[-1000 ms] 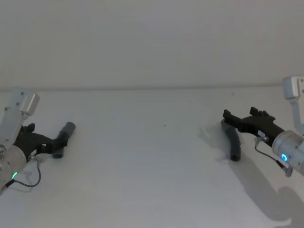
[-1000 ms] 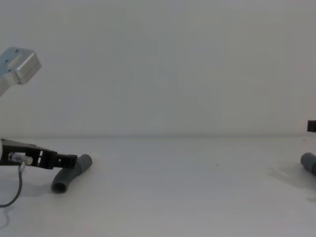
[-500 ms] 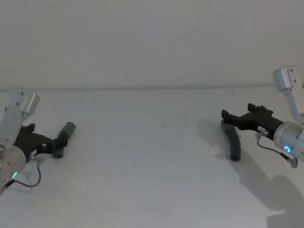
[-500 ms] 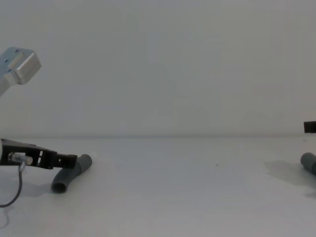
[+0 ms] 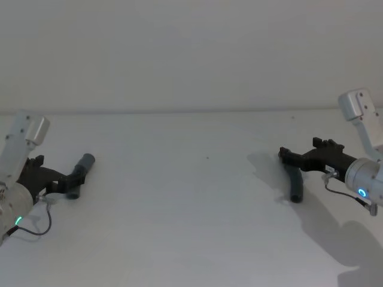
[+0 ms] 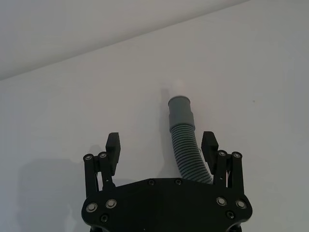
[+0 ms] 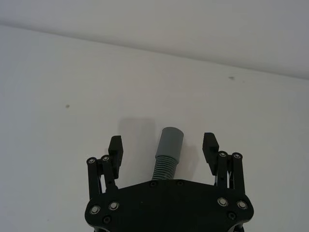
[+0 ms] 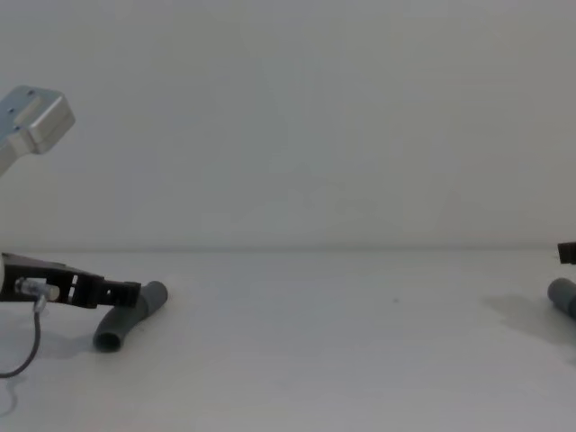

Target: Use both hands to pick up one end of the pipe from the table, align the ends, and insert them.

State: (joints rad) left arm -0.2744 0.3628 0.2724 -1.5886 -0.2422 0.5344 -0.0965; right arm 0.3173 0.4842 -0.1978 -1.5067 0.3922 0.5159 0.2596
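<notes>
left pincer (image 5: 73, 177) low over the white counter (image 5: 191, 209) at the 9 o'clock side in the head view. it is spread wide. left wrist view (image 6: 161, 142) shows both fingers apart and nothing pinched. left pipe piece (image 5: 86, 162) lies flat on the counter inside that gap. its long axis runs from about 1 o'clock (far smooth cuff) to 7 o'clock (near end) in the head view, with a slight bend. in the left wrist view the piece (image 6: 182, 140) sits off-centre, its ribbed part just beside one finger; can't tell if they touch. the cuff points away from the pincer. chest view: the piece (image 8: 126, 319) is seen from the side, its open near end toward 7 o'clock, with the pincer tip (image 8: 130, 290) over its middle.

middle of the counter is bare.

right pipe piece (image 5: 294, 185) lies flat at the 3 o'clock side in the head view. its long axis runs roughly 12 to 6 o'clock, the far end under the pincer. right pincer (image 5: 296, 154) is spread wide over that far end. right wrist view (image 7: 163, 142): fingers either side of the piece (image 7: 169, 145), a gap on both sides, no contact seen. the ribbed part sits near the palm and the smooth cuff points away from the pincer. chest view catches one end of this piece (image 8: 562, 292) at the 3 o'clock edge, resting on the counter.
</notes>
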